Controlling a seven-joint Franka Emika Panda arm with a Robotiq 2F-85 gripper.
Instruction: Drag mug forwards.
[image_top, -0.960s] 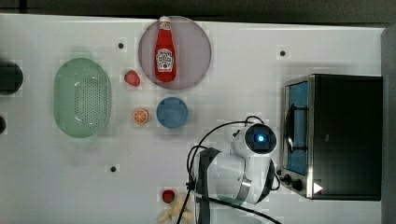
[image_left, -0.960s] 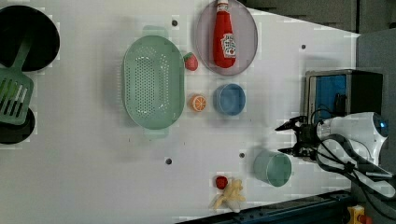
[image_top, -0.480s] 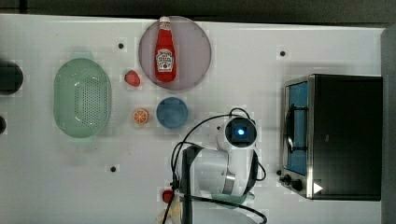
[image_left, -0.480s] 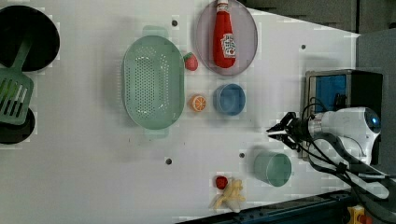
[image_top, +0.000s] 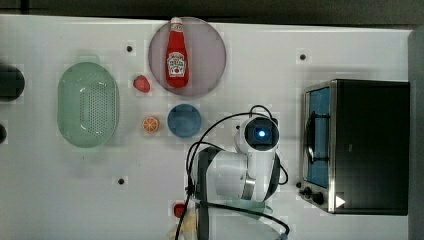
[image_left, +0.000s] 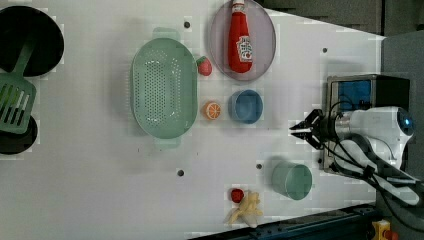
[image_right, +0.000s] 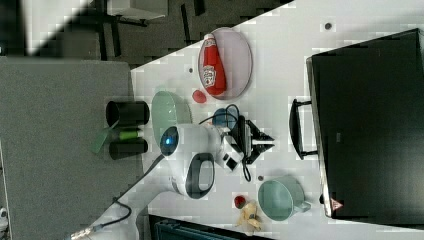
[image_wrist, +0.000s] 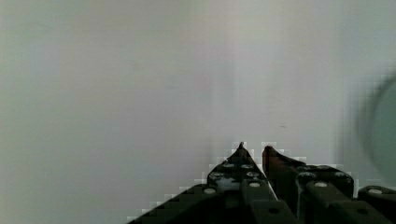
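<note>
Mug (image_right: 278, 199): teal, apparently upright on the desk (image_left: 100, 190), mouth up, handle nub toward the right view's right. Gripper (image_left: 296, 129): fingertips nearly together, holding nothing, apart from the mug.

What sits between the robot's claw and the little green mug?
Nothing: in the left view, bare white table separates the gripper from the mug.

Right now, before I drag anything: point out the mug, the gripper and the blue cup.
mug (image_left: 292, 180), left view, on its teal side wall.
gripper (image_left: 295, 130), left view, midway between the nearly closed fingertips, holding nothing.
blue cup (image_left: 246, 106), left view, on its inner floor.
</note>
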